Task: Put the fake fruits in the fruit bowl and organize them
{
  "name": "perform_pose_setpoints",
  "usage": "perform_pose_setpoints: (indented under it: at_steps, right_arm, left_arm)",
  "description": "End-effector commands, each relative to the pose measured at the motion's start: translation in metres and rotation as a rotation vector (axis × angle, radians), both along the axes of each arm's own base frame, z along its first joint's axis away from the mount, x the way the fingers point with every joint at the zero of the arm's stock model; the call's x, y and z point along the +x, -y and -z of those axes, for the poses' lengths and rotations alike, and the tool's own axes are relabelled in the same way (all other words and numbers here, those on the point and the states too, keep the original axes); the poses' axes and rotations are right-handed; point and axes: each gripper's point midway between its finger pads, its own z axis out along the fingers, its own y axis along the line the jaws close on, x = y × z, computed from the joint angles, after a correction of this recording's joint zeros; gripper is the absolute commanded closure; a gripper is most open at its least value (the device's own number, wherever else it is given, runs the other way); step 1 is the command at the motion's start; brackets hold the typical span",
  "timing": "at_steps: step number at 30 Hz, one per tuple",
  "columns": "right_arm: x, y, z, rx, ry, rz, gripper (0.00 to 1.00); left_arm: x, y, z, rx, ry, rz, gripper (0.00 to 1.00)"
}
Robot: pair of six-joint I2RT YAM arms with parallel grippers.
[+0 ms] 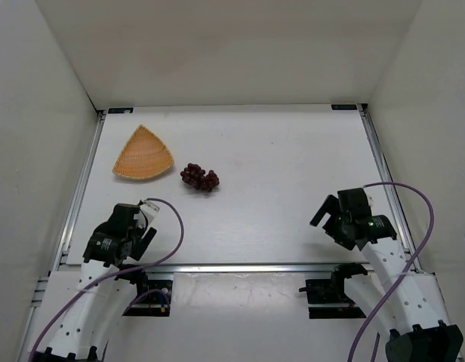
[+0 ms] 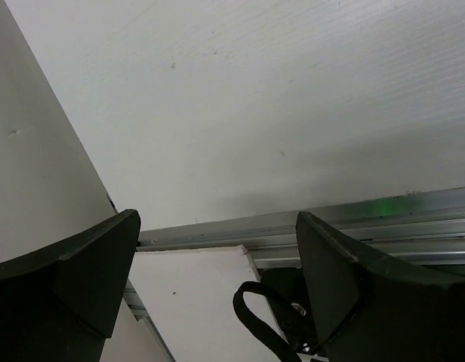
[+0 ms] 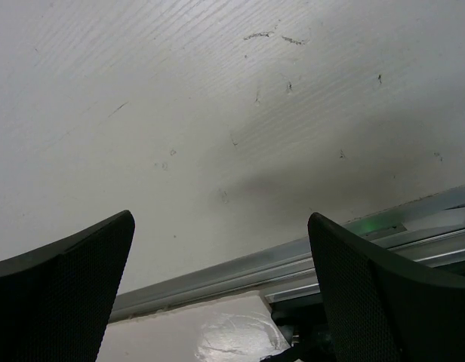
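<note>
Grape bunch lies on the white surface, just right of the woven basket bowl. It is outside the bowl, and a small gap shows between them from above. The bowl sits far-left with nothing in it, so placing is judged not yet begun. Left pincer is wide, nothing between the fingers; right pincer likewise. Both hang near the front rail, well apart from the fruit — probably a rest pose. The left arm is nearer, so it is the likely one to reach.
</note>
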Motion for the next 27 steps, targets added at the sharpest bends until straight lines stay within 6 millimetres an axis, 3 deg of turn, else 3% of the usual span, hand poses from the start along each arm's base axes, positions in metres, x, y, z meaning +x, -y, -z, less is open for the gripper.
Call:
perform_pose_setpoints:
  at_steps: [1,3,4,6,7,10,11,12,13,14,15,17,19,20,21,22,23,25,27]
  right_arm:
    - [0.001,0.001,-0.002,0.0,0.024,-0.002,0.0]
    - [0.001,-0.002,-0.001,0.008,0.016,-0.023,0.0]
    - [0.0,-0.004,0.004,0.008,-0.014,-0.037,0.0]
    - [0.003,-0.005,0.003,0.004,-0.035,-0.037,0.0]
    - [0.004,-0.003,0.006,-0.011,-0.062,-0.032,0.0]
    - [0.023,-0.005,-0.006,-0.069,-0.022,-0.081,0.0]
    - [0.028,-0.006,-0.011,-0.08,-0.006,-0.094,0.0]
    - [0.034,-0.009,-0.013,-0.084,-0.003,-0.113,0.0]
    - [0.039,-0.011,-0.017,-0.101,0.012,-0.138,0.0]
    - [0.05,-0.014,-0.028,-0.094,0.046,-0.136,0.0]
    - [0.052,-0.016,-0.029,-0.102,0.044,-0.16,0.0]
    - [0.058,-0.017,-0.029,-0.124,0.025,-0.175,0.0]
    - [0.067,-0.018,-0.031,-0.137,0.025,-0.18,0.0]
    - [0.069,-0.021,-0.035,-0.134,0.039,-0.188,0.0]
    - [0.072,-0.022,-0.034,-0.134,0.042,-0.188,0.0]
    - [0.072,-0.021,-0.034,-0.14,0.042,-0.199,0.0]
    - [0.074,-0.022,-0.035,-0.138,0.051,-0.198,0.0]
    - [0.073,-0.024,-0.035,-0.138,0.052,-0.207,0.0]
    - [0.073,-0.024,-0.035,-0.142,0.052,-0.215,0.0]
  left_arm:
    - [0.005,-0.002,-0.002,-0.001,0.035,-0.027,0.05]
    - [0.006,0.004,0.0,-0.017,0.005,0.013,0.05]
    - [0.012,0.007,-0.007,-0.024,0.009,0.03,0.0]
    - [0.026,0.013,-0.015,-0.033,-0.034,0.04,0.0]
    - [0.047,0.02,-0.043,-0.061,0.025,0.052,0.0]
    - [0.099,0.046,-0.073,-0.048,0.042,0.163,0.0]
    - [0.125,0.053,-0.103,0.006,0.118,0.24,0.0]
    - [0.144,0.062,-0.105,0.059,0.113,0.302,0.0]
    - [0.16,0.074,-0.114,0.112,0.14,0.377,0.0]
    - [0.18,0.1,-0.132,0.207,0.186,0.555,0.0]
    - [0.187,0.116,-0.131,0.255,0.173,0.651,0.0]
    - [0.197,0.157,-0.111,0.329,0.103,0.854,0.0]
    - [0.209,0.183,-0.109,0.393,0.081,1.007,0.0]
    - [0.216,0.197,-0.09,0.395,0.027,1.063,0.0]
    - [0.229,0.205,-0.099,0.416,0.043,1.087,0.0]
    - [0.234,0.214,-0.094,0.43,0.03,1.115,0.0]
    - [0.24,0.218,-0.078,0.449,-0.018,1.143,0.0]
    - [0.248,0.225,-0.071,0.481,-0.042,1.206,0.0]
    - [0.249,0.235,-0.049,0.472,-0.092,1.251,0.0]
